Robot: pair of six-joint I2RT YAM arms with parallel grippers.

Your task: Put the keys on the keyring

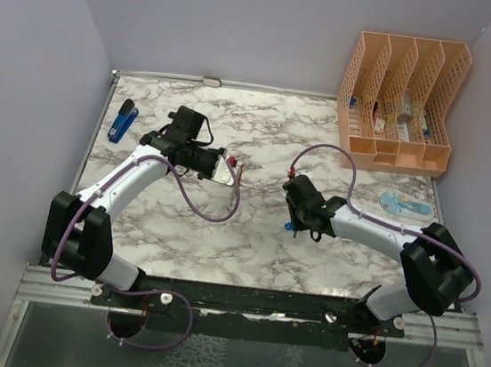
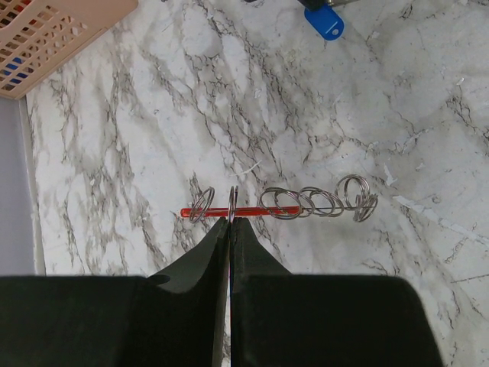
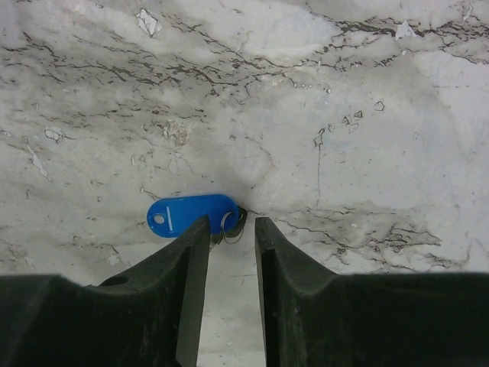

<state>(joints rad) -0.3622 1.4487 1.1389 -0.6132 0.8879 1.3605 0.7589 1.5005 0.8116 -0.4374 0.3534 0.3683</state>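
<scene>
The keyring shows edge-on in the left wrist view as a thin red bar (image 2: 252, 212) running into silvery wire, with several small silver rings (image 2: 321, 202) threaded along it. My left gripper (image 2: 230, 222) is shut on it at one silver ring and holds it above the marble table; from above, the gripper (image 1: 222, 170) has the red part (image 1: 241, 167) at its tip. A key with a blue plastic tag (image 3: 189, 215) lies on the table, its small metal ring (image 3: 234, 224) between my right gripper's (image 3: 231, 223) open jaws. It also shows from above (image 1: 288, 227).
A peach file organizer (image 1: 400, 95) stands at the back right, its corner also in the left wrist view (image 2: 46, 30). A dark-blue stapler (image 1: 123, 121) lies at the back left. A light-blue object (image 1: 404, 204) lies near the right edge.
</scene>
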